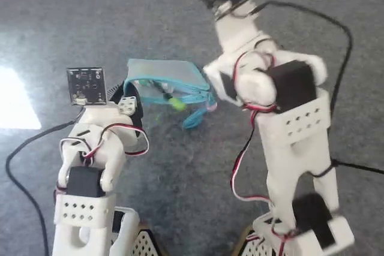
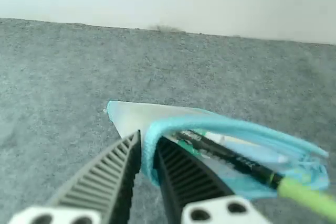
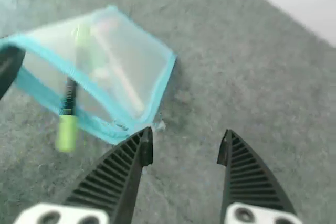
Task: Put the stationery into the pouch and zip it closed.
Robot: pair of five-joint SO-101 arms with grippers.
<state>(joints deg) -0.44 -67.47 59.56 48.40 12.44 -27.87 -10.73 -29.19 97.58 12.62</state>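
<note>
Turquoise pouch (image 2: 157,118) pinched in left gripper (image 2: 147,141); right gripper (image 3: 186,141) spread beside.

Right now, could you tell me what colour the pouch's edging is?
Turquoise; the pouch shows best in the right wrist view.

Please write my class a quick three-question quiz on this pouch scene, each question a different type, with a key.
1. True or false: the right gripper is shut on the pouch.
2. What sticks out of the pouch's open mouth? A) a green-tipped pen B) scissors C) an eraser
3. Fill in: the left gripper pinches the pouch's ____ rim.
Key: 1 false, it is open; 2 A; 3 blue.
</note>
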